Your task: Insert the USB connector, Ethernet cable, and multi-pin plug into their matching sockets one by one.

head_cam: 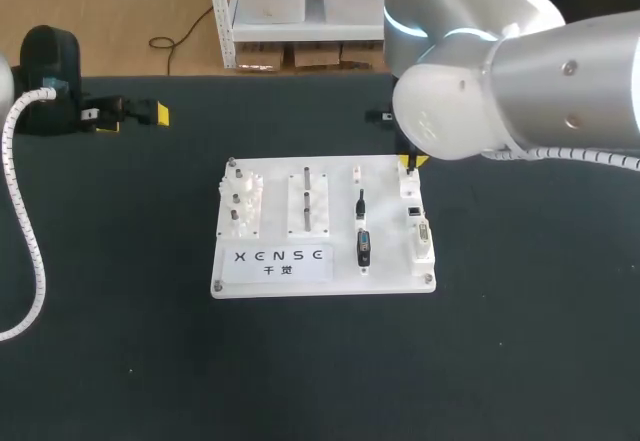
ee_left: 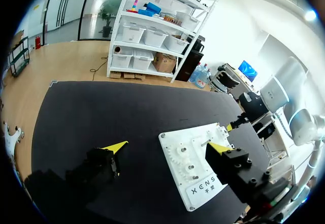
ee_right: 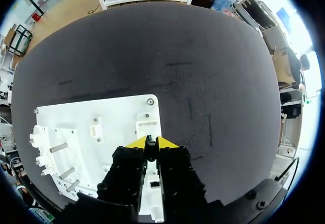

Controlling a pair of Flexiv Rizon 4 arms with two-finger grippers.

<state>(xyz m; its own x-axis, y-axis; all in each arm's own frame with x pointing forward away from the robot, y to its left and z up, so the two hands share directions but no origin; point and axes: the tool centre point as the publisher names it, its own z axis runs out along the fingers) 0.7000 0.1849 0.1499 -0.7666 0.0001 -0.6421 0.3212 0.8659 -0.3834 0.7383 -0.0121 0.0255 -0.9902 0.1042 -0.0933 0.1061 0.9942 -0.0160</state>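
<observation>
A white board [head_cam: 390, 263] with sockets lies mid-table. My right gripper [ee_right: 151, 144] hangs over the board's far right corner and is shut on a thin dark piece, seemingly the USB connector. A white socket block [ee_right: 147, 125] sits just ahead of its tips. In the head view both yellow tips of the right gripper [head_cam: 411, 161] show under the arm. A thin black cable plug [head_cam: 360, 204] and a black multi-pin plug [head_cam: 363, 248] rest in holders beside the socket column [head_cam: 420, 229]. My left gripper [head_cam: 132, 115] stands open at the far left, off the board [ee_left: 183, 142].
White posts and gear-like pieces [head_cam: 243, 201] stand on the board's left half, with three pegs [head_cam: 307, 199] at its middle. A coiled white cable [head_cam: 25, 231] runs down the table's left side. The black mat surrounds the board on all sides.
</observation>
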